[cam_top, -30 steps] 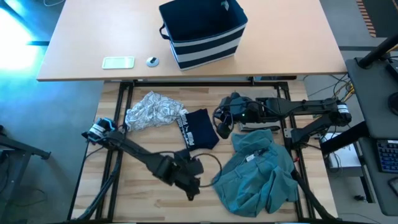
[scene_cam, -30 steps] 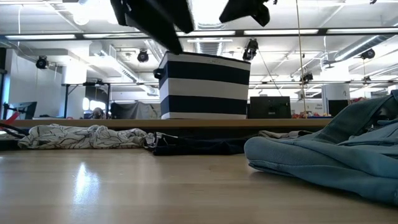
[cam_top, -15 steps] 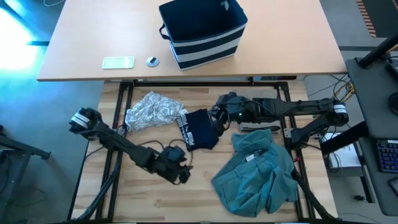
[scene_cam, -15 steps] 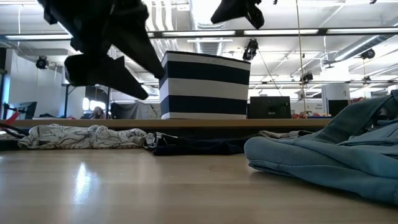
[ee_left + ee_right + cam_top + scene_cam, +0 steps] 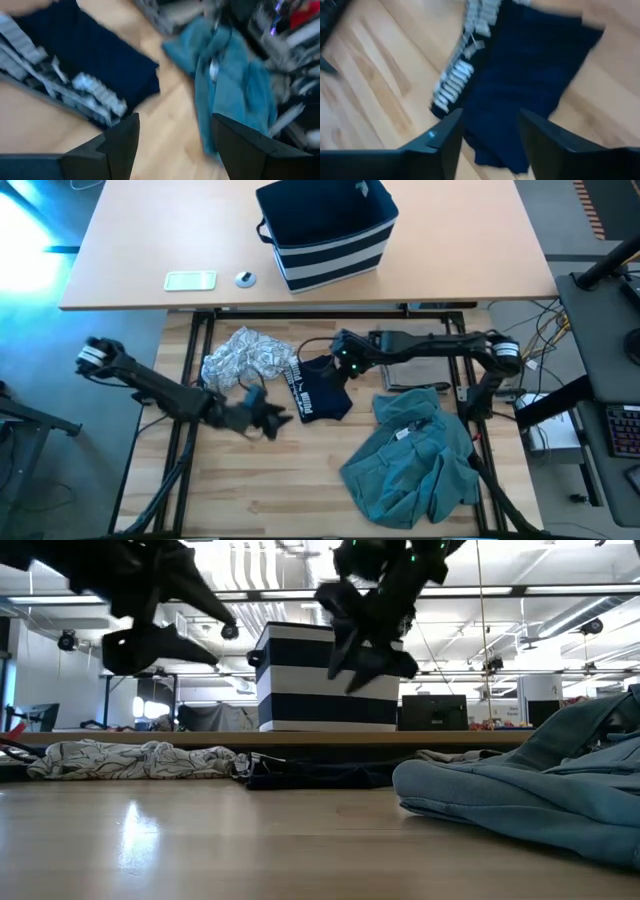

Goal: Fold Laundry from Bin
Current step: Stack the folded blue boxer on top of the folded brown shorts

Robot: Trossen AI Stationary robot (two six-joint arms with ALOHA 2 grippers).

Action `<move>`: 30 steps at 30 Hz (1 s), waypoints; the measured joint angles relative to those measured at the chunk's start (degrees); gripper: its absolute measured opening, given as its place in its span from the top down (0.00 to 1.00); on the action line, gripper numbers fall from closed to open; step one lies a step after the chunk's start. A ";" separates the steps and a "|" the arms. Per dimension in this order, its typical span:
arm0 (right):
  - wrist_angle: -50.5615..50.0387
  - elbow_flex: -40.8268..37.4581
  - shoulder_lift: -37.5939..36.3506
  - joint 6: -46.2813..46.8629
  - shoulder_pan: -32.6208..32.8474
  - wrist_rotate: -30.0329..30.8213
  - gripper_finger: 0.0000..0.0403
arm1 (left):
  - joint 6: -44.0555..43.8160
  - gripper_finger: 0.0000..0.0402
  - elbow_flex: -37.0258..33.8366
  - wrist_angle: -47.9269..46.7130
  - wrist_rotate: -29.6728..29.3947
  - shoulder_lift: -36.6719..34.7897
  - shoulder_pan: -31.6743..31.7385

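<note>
Left tool [image 5: 272, 421], fingers spread and empty, hangs over bare pale wood bench [image 5: 250, 490] just left of the dark navy garment [image 5: 318, 388]; right tool [image 5: 342, 360], fingers parted and empty, hangs over that garment's far edge. Grey-white patterned garment [image 5: 240, 357] lies left, teal-green garment [image 5: 410, 460] right, striped bin [image 5: 328, 232] on the far bench [image 5: 130, 250]. Beyond is an open workshop with ceiling strip lights [image 5: 560, 590].

Overhead, table-level, two wrist views; navy garment [image 5: 318, 389] shared.
</note>
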 joint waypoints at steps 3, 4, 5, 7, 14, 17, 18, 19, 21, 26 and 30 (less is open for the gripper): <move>-3.84 -0.08 1.58 -1.22 -1.15 -1.56 0.46 | 3.72 0.43 -1.04 -0.44 7.15 -4.15 7.94; -4.86 -0.25 1.89 -2.16 -1.51 -1.64 0.44 | 5.27 0.43 -1.04 -0.36 10.24 -4.86 11.14; -5.19 -0.53 2.07 -2.86 -1.89 -1.74 0.43 | 6.86 0.43 -0.78 -0.76 12.97 -5.20 14.56; -4.94 -1.22 2.21 -3.63 -2.58 -1.99 0.40 | 9.27 0.43 0.58 -1.92 17.94 -4.91 21.05; 0.49 -7.08 2.51 -2.75 -4.02 -3.81 0.38 | 21.16 0.43 8.52 -10.60 25.34 -0.62 39.05; 1.47 -9.39 2.49 2.18 -4.27 -4.01 0.38 | 27.41 0.43 11.91 -11.31 32.41 4.02 45.23; 1.32 -9.89 2.49 3.72 -4.27 -4.30 0.38 | 29.41 0.43 13.18 -11.24 36.07 6.16 47.04; 1.31 -10.17 2.49 4.67 -4.13 -4.86 0.38 | 31.89 0.43 14.49 -11.29 39.73 8.46 48.54; 1.66 -10.40 2.49 6.37 -3.41 -5.29 0.38 | 37.54 0.43 17.13 -11.38 44.65 13.02 50.72; 7.05 -12.54 3.72 10.93 -2.88 -3.68 0.40 | 44.83 0.43 23.57 -11.30 51.54 21.33 54.53; 15.95 -13.33 5.52 15.31 -5.43 -1.96 0.43 | 46.74 0.43 26.24 -11.39 58.25 23.06 56.41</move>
